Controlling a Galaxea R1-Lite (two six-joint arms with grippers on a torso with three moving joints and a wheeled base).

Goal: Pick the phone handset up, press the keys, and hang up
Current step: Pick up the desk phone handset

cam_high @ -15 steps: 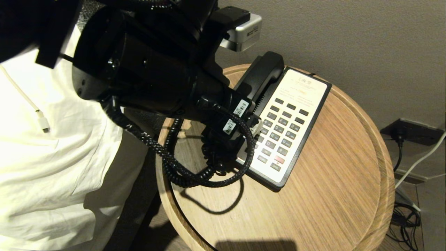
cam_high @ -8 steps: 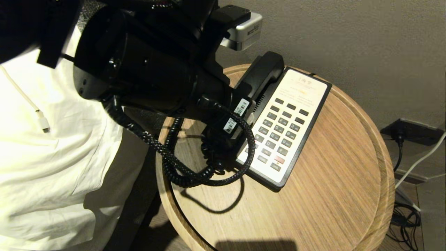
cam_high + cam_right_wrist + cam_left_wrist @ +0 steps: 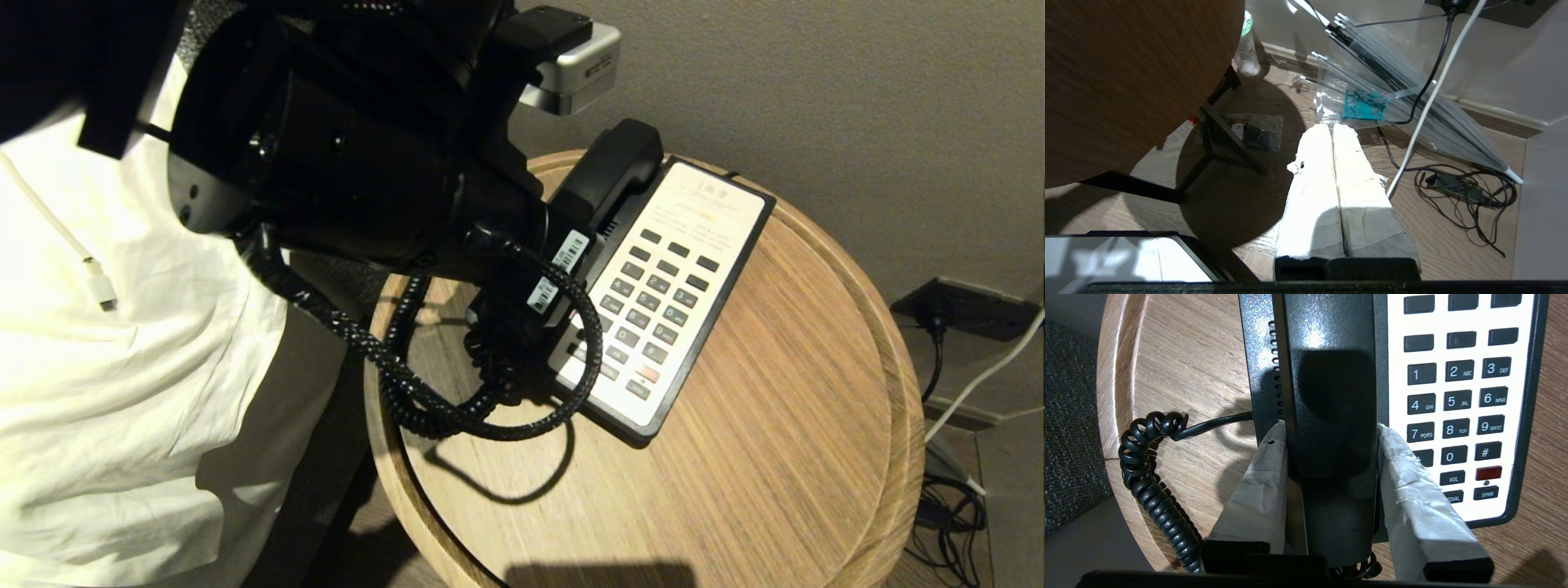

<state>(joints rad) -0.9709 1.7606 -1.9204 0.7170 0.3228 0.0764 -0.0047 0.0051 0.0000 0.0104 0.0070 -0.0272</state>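
Observation:
The glossy black phone handset lies in its cradle along the left side of the black-and-white phone base on a round wooden table. My left gripper straddles the lower half of the handset, and its white-wrapped fingers press against both of the handset's sides. The keys are beside the right finger. The coiled cord loops on the table to the left. In the head view my left arm hides the gripper. My right gripper hangs shut beside the table, over the floor.
White fabric lies left of the table. The wall is close behind the phone. A wall socket is at the right, with tangled cables on the floor below it. A clear umbrella and a bottle are down there too.
The left gripper's fingers have closed in from wide open onto the handset's sides. The phone has shifted slightly on the table. The right arm has not moved.

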